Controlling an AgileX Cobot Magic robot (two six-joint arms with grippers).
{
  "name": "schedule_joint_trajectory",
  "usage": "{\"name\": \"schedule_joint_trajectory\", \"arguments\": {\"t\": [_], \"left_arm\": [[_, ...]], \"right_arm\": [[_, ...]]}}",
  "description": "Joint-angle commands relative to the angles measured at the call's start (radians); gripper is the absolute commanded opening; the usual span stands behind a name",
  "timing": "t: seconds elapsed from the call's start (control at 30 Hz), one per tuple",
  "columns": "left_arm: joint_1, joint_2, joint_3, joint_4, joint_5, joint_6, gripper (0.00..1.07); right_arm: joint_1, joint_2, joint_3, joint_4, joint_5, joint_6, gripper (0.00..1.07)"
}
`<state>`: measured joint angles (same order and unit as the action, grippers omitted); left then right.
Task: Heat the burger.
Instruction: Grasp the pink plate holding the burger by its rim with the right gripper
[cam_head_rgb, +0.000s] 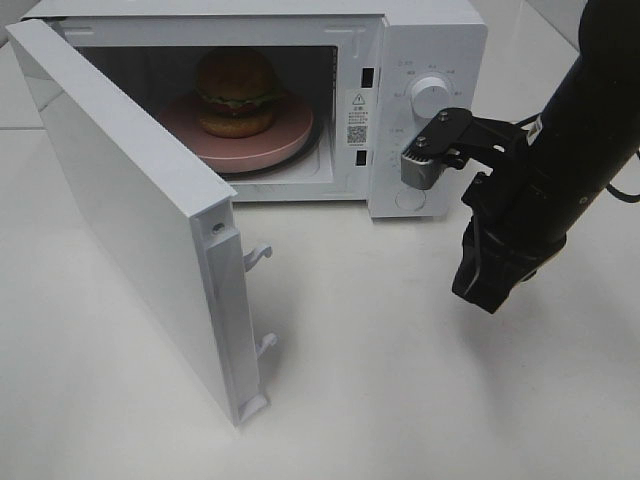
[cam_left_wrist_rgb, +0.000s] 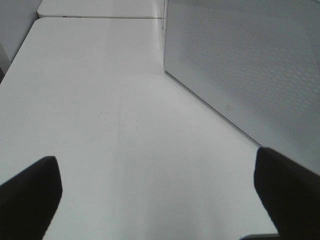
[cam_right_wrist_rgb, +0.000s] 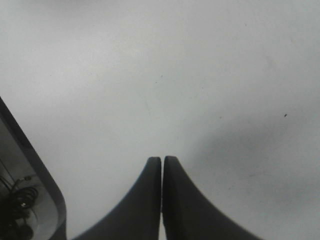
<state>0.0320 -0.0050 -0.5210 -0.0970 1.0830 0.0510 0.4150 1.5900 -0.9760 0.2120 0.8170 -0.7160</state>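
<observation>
The burger (cam_head_rgb: 237, 92), with a golden-brown bun, green lettuce and red filling, sits on a pink plate (cam_head_rgb: 290, 140) inside the white microwave (cam_head_rgb: 430, 40). The microwave's door (cam_head_rgb: 130, 220) stands swung wide open toward the front left. My right gripper (cam_head_rgb: 484, 296) hangs pointing down over the table, in front of the microwave's control panel and apart from it. In the right wrist view it (cam_right_wrist_rgb: 161, 161) is shut with nothing between its fingers. My left gripper (cam_left_wrist_rgb: 160, 200) is open and empty over bare table beside the door's outer face (cam_left_wrist_rgb: 250, 65). It is out of the exterior high view.
A round dial (cam_head_rgb: 432, 97) sits on the control panel at the microwave's right. The open door's latch hooks (cam_head_rgb: 258, 255) stick out at its free edge. White table (cam_head_rgb: 400, 380) spreads in front. A dark-rimmed grey object (cam_right_wrist_rgb: 30, 200) shows at the edge of the right wrist view.
</observation>
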Motion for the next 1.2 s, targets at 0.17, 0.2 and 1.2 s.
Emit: {"name": "schedule_joint_trajectory", "arguments": {"t": [0.17,0.2,1.2], "left_arm": [[0.003,-0.015,0.001,-0.002,-0.011,-0.004,0.99],[0.003,-0.015,0.001,-0.002,-0.011,-0.004,0.99],[0.003,-0.015,0.001,-0.002,-0.011,-0.004,0.99]], "right_arm": [[-0.005,-0.009,-0.009,-0.046,0.019,-0.246,0.04],[-0.005,-0.009,-0.009,-0.053,0.019,-0.277,0.04],[0.089,-0.009,-0.009,-0.212,-0.204,-0.671,0.59]]}}
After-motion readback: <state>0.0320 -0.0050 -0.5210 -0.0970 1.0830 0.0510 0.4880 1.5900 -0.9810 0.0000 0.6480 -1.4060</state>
